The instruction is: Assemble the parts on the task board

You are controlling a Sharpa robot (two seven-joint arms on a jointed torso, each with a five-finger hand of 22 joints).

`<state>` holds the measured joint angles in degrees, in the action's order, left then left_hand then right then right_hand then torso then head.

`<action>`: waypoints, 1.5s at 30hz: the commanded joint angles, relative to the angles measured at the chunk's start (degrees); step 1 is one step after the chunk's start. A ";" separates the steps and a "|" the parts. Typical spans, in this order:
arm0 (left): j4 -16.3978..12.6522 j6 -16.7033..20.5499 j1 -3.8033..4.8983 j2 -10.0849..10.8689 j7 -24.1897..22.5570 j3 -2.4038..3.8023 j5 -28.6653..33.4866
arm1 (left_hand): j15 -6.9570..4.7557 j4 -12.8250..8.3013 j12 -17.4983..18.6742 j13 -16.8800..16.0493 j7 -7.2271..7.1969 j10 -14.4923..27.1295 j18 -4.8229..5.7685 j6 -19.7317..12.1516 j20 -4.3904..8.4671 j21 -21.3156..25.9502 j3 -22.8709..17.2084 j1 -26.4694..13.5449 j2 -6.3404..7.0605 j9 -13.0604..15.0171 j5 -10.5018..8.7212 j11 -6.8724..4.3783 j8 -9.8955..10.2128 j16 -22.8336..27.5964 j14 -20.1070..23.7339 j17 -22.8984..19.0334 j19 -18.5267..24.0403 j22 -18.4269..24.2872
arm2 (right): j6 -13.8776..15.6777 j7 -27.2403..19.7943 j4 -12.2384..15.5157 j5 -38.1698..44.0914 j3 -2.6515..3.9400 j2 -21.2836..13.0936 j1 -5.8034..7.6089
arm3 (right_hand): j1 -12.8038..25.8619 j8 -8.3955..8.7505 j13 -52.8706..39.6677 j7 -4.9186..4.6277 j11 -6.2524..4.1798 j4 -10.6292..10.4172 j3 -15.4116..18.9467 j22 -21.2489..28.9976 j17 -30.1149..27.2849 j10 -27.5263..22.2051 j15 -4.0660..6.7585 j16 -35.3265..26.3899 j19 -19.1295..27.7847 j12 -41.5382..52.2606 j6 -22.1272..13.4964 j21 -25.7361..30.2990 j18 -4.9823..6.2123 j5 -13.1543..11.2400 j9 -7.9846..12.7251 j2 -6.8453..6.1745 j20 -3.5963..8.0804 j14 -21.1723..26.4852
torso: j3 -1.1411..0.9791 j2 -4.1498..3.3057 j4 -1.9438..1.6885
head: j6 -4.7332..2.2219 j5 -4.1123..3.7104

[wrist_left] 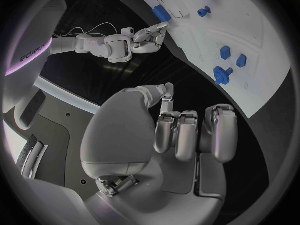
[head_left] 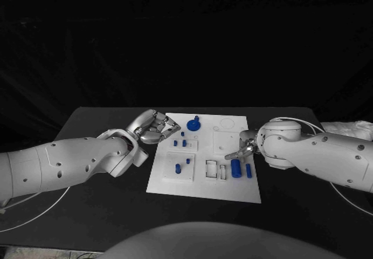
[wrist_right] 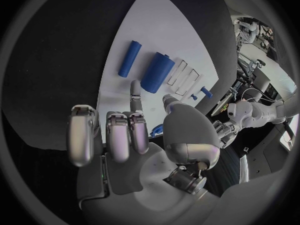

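Observation:
The white task board [head_left: 233, 191] lies in the middle of the table. A round blue part [head_left: 193, 125] stands at its far edge. Small blue pegs [head_left: 179, 143] and two more blue pieces [head_left: 182, 164] stand on its left half. A thick blue cylinder [head_left: 235, 167] and a thin blue rod [head_left: 249, 170] lie on its right side, also seen as cylinder [wrist_right: 156, 71] and rod [wrist_right: 130, 58]. My right hand [head_left: 242, 145] hovers just behind the cylinder, most fingers curled, one finger [wrist_right: 134, 92] stretched toward it, holding nothing. My left hand [head_left: 156, 127] is curled at the board's far left corner, holding nothing [wrist_left: 187, 132].
Rectangular slots [head_left: 216, 169] are cut in the board beside the thick cylinder. A pale crumpled cloth [head_left: 350, 129] lies at the table's far right. Bare black tabletop [head_left: 101, 210] stretches in front of the board and to its sides.

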<state>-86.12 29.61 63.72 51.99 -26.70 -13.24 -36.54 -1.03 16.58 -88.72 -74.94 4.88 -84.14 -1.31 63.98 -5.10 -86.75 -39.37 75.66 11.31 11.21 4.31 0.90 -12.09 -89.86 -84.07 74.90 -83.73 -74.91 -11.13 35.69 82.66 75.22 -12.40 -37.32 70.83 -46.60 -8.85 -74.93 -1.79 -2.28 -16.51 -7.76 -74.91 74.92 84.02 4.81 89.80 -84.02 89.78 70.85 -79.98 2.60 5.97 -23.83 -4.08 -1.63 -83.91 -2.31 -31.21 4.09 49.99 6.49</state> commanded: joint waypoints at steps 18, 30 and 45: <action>-0.28 -1.65 0.02 0.08 1.48 0.03 -0.27 | -0.34 0.05 0.16 -13.47 -0.31 -4.49 0.03 0.08 -0.04 0.12 0.50 -0.63 0.01 0.09 0.44 -0.17 -0.37 -0.14 -5.93 15.10 -1.25 -13.38 | -3.32 0.02 -3.12 -3.62 -0.01 1.68 -0.52 | -2.41 -0.04 -15.07 -0.23 0.59 1.10 -1.04 -10.60 15.08 5.98 -0.62 0.20 2.14 0.22 -0.86 3.43 0.78 9.41 -3.31 0.42 -0.71 -6.09 | 0.00 0.02 0.04 | 0.01 0.40; 0.00 -2.09 0.00 -0.21 2.05 0.03 -0.35 | -0.35 -0.01 0.25 -13.37 -0.34 -4.40 0.01 0.08 -0.04 0.17 0.53 -0.57 0.05 0.10 0.47 -0.19 -0.39 -0.14 -5.93 15.10 -1.18 -13.36 | -4.35 0.02 -4.19 -7.85 -0.02 2.35 -0.81 | -2.81 -1.43 -15.07 0.24 0.20 1.44 -1.09 -10.30 15.08 5.98 -0.31 0.20 2.71 0.22 -0.32 4.47 1.01 9.24 -6.11 0.37 -0.47 -6.09 | 0.02 0.00 0.04 | 0.01 0.61; 0.35 -2.49 -0.08 -0.36 2.35 0.03 -0.47 | -0.36 -0.04 0.33 -13.29 -0.36 -4.33 -0.01 0.06 -0.03 0.23 0.56 -0.51 0.06 0.10 0.50 -0.21 -0.41 -0.14 -5.93 15.10 -1.09 -13.33 | -4.79 0.11 -5.01 -9.06 -0.02 2.62 -0.90 | -7.76 -7.82 -15.07 1.39 -0.90 7.24 -3.99 -9.87 15.08 5.98 0.68 0.20 3.47 0.22 -4.44 6.36 1.35 19.12 -21.53 0.19 0.60 -6.09 | 0.01 -0.01 0.03 | 0.01 0.73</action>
<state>-85.71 28.13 63.66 51.77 -24.40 -13.25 -36.75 -1.03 16.56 -88.72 -74.92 4.89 -84.14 -1.31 63.97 -5.10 -86.75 -39.06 75.66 11.31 11.24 4.52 0.90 -12.30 -89.86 -84.07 74.93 -83.73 -74.91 -14.60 35.69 77.69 66.79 -12.38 -34.72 70.02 -53.21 -16.22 -74.91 -0.79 -2.77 -9.86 -11.57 -74.93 74.95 84.16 5.05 89.80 -80.63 89.78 66.89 -73.75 3.50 24.36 -44.32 -4.31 -1.13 -83.92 -2.29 -31.19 4.11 49.99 7.26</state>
